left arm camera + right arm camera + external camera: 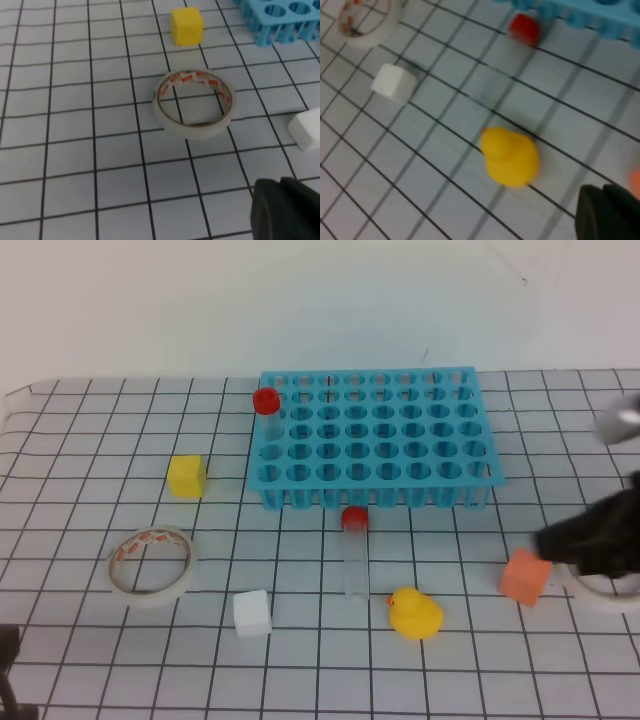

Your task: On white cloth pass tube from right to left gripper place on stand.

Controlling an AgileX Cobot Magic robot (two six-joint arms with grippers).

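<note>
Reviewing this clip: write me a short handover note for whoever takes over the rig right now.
Left gripper: shut, empty, low at the near left edge.
Right gripper: shut, empty, at the right by the orange block.
One tube lies on the white cloth in front of the stand, cap toward it. A second tube already stands in the stand's left edge.
Left: right picks up the lying tube, passes it to left, left racks it.

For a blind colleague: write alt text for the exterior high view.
A red-capped tube lies on the gridded white cloth before a blue stand holding another tube. Around it: a rubber duck, cubes, tape rolls.
</note>
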